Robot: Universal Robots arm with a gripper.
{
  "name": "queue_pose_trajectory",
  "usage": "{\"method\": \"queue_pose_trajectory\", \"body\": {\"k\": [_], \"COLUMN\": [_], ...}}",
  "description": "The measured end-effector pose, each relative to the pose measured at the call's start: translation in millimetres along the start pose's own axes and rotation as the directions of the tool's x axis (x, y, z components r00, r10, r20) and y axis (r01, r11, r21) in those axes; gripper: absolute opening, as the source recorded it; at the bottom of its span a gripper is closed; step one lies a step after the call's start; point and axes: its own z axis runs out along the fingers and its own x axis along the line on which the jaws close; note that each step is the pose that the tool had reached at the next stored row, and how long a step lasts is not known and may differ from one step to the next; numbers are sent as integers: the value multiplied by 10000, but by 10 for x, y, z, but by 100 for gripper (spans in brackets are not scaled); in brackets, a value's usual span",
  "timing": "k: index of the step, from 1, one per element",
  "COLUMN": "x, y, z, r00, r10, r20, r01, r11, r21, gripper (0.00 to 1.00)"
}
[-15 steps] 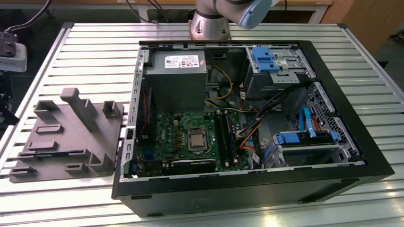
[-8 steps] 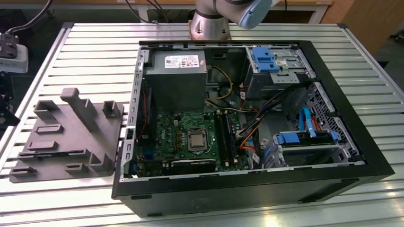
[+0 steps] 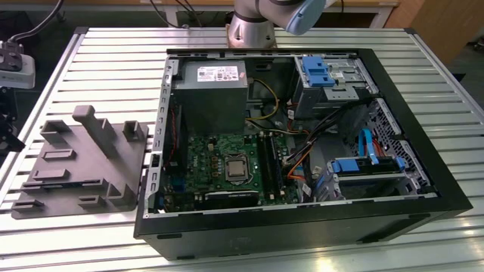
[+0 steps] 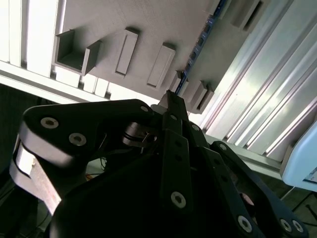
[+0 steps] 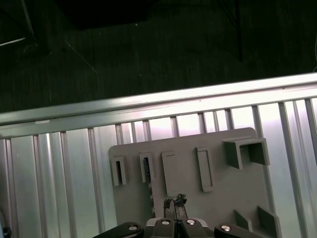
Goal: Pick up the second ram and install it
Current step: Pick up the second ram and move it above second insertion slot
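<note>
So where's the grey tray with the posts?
The grey tray lies on the slatted metal table, on the exterior view's left, just beside the open computer case.

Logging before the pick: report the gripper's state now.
Gripper: shut; it hangs over the grey tray.

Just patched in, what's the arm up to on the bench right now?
The arm's gripper hangs over the grey tray, which lies on the slatted table next to the open computer case. In the second wrist view a thin dark board, which looks like the second ram, stands on edge in the tray just beyond the gripper, not lifted out. The motherboard lies exposed inside the case.
</note>
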Motion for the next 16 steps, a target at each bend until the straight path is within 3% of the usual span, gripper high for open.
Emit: {"method": "queue_pose_trajectory", "body": {"k": [16], "x": [1], "y": [-2], "z": [43], "r00": [9999], "r10": [-154], "r20": [-7], "r01": [154], "r11": [9999], "r21": [-3], "gripper": [11]}}
